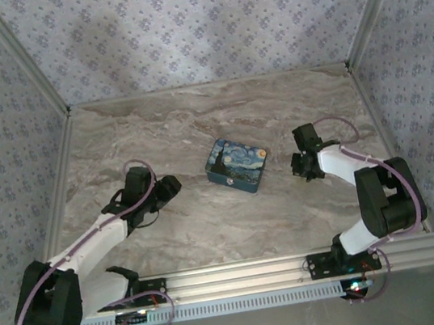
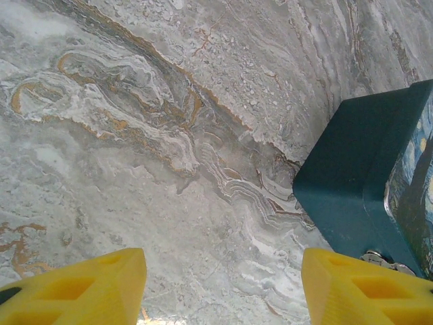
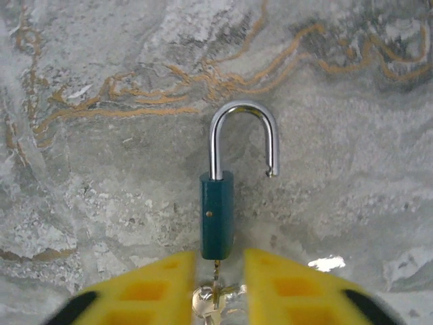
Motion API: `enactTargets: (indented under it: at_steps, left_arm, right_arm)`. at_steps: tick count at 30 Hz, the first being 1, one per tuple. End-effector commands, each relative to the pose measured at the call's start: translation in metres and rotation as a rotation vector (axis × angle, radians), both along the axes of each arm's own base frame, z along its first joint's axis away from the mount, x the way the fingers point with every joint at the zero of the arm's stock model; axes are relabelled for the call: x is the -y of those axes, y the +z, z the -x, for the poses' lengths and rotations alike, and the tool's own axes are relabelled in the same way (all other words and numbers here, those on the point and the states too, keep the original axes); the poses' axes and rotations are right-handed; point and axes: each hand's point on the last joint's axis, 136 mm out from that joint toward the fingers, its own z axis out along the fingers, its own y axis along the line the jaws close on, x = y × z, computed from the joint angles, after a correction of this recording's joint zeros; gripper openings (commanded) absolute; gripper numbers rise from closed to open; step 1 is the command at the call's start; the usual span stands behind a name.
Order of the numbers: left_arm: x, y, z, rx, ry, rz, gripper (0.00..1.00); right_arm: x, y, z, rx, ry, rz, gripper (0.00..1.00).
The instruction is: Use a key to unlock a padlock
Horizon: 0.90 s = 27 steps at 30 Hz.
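Looking at your right gripper, you see its fingers flank the key in the padlock, shackle sprung; grip unclear. Your left gripper gapes empty.

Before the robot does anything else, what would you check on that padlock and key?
1. Shackle out of the padlock body: ok, one end hangs free.
2. Key seated in the padlock's bottom: ok.
3. Right end effector gripping the key: cannot tell; its fingers flank it closely.
4. Left end effector open and empty: ok.
5. Painted box apart from the right end effector: ok, the top view shows a gap.
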Motion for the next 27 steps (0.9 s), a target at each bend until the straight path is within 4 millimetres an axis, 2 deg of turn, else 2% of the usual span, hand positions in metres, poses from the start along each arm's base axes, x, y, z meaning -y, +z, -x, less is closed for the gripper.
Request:
enactTargets:
  at_steps: [1,3,5,8,9,11,16,19,21,24,27]
  left_arm:
    - [-0.004,0.008,-0.005,0.027,0.028,0.011,0.62]
    - [-0.005,0.009,-0.006,0.028,0.031,0.006,0.62]
    - [-0.008,0.011,-0.006,0.028,0.035,-0.002,0.63]
    - [-0.014,0.016,-0.009,0.031,0.044,-0.028,0.69]
    - [-0.017,0.019,-0.011,0.035,0.047,-0.04,0.7]
    - [-0.025,0.023,-0.014,0.03,0.064,-0.068,0.99]
    - [-0.056,0.046,-0.031,0.055,0.097,-0.196,1.0]
    - [-0.081,0.07,-0.047,0.129,0.107,-0.356,1.0]
    - [-0.089,0.086,-0.058,0.239,0.049,-0.489,1.0]
    - [-0.113,0.094,-0.065,0.341,0.057,-0.681,1.0]
    - [-0.139,0.086,-0.068,0.352,0.082,-0.816,1.0]
  right_arm:
    - [0.004,0.015,-0.005,0.029,-0.023,0.01,0.39]
    - [0.004,0.025,-0.004,0.051,-0.024,0.013,0.48]
    - [0.004,0.034,-0.003,0.072,-0.026,0.016,0.53]
    - [0.004,0.05,-0.002,0.113,-0.026,0.018,0.6]
    - [0.005,0.057,-0.003,0.132,-0.028,0.019,0.99]
    - [0.007,0.071,-0.006,0.169,-0.029,0.03,1.0]
    - [0.011,0.113,-0.023,0.312,-0.025,0.099,1.0]
    - [0.018,0.137,-0.041,0.446,-0.024,0.19,1.0]
    - [0.026,0.146,-0.051,0.507,-0.034,0.252,1.0]
    - [0.039,0.157,-0.059,0.609,-0.012,0.457,1.0]
    - [0.056,0.145,-0.06,0.6,-0.035,0.531,1.0]
